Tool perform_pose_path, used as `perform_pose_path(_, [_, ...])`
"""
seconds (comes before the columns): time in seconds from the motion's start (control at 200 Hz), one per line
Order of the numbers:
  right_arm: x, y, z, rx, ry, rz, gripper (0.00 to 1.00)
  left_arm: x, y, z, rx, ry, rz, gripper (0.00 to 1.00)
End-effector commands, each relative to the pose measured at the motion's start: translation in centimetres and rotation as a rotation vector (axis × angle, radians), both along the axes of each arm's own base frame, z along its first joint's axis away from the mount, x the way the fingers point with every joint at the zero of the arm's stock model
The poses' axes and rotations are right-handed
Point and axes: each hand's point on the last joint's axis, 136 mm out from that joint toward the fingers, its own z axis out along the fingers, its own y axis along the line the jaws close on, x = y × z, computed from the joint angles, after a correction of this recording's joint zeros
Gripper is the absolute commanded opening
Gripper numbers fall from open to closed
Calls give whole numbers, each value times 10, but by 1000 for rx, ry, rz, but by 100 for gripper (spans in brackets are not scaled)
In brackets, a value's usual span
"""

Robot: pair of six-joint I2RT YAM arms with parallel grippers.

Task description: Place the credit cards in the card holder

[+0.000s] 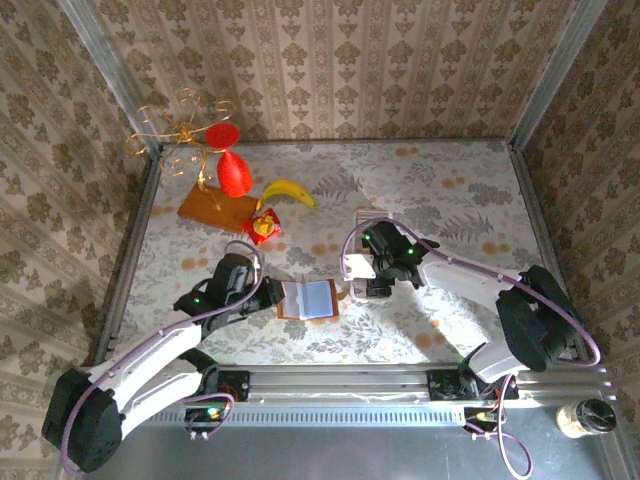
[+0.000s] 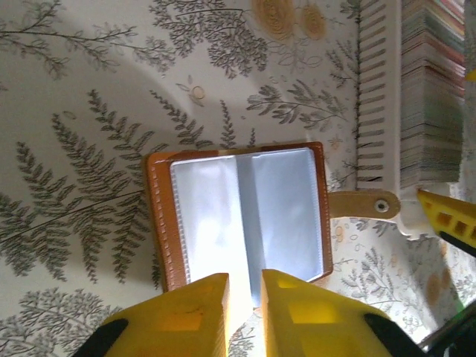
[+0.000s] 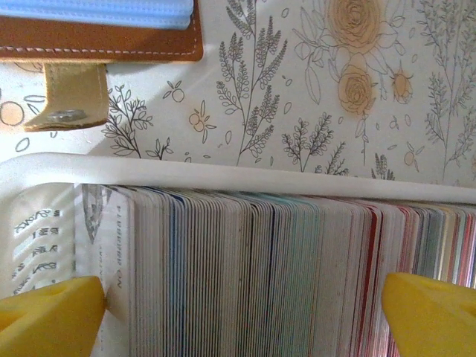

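Observation:
The brown card holder [image 1: 308, 299] lies open on the floral table, pale blue-grey sleeves up, its snap tab [image 2: 368, 203] pointing toward the card rack. My left gripper [image 2: 245, 294] is at its near edge, the jaws almost together with the edge of a middle sleeve between them. The credit cards [image 3: 282, 275] stand on edge, tightly packed in a white rack [image 3: 223, 172] beside the holder. My right gripper [image 3: 242, 320] is open wide, one yellow fingertip [image 3: 52, 316] at each end of a broad span of cards, not pinching any.
At the back left are a banana [image 1: 288, 190], a red ornament [image 1: 234, 170] on an orange-brown board [image 1: 215, 208], a gold wire stand [image 1: 180, 135] and a small red square [image 1: 265, 227]. Patterned walls close three sides. A jar [image 1: 588, 416] sits past the front rail.

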Motion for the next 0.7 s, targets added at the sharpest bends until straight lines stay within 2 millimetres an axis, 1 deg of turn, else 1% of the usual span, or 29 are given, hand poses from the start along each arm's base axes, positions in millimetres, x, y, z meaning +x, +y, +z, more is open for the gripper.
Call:
perform_pose_path(0.0, [11,0,3,-42,-49,10,94,1,-12,7,-42,7,-33,16])
perform_pose_path(0.125, [8,2,4,-45,-43,21,90,-4,-20,-5,-59,49,-68,15])
perform_pose_path(0.215, [6,1,5,-54,-42,30,84,-6,-24,-9,-64,64,-85,14])
perform_pose_path(0.255, [5,0,6,-57,-42,30,82,-6,-23,-13,-54,70,-88,14])
perform_pose_path(0.34, [3,-1,10,-59,-44,37,76,-8,-19,-21,-21,79,-85,13])
perform_pose_path(0.53, [-1,-4,17,-59,-40,40,61,-14,-7,-46,52,120,-70,10])
perform_pose_path(0.65, [-6,-4,18,-53,-27,44,52,-17,-2,-55,81,133,-65,9])
perform_pose_path(0.695, [-6,-4,18,-51,-25,46,50,-17,0,-57,87,133,-61,9])
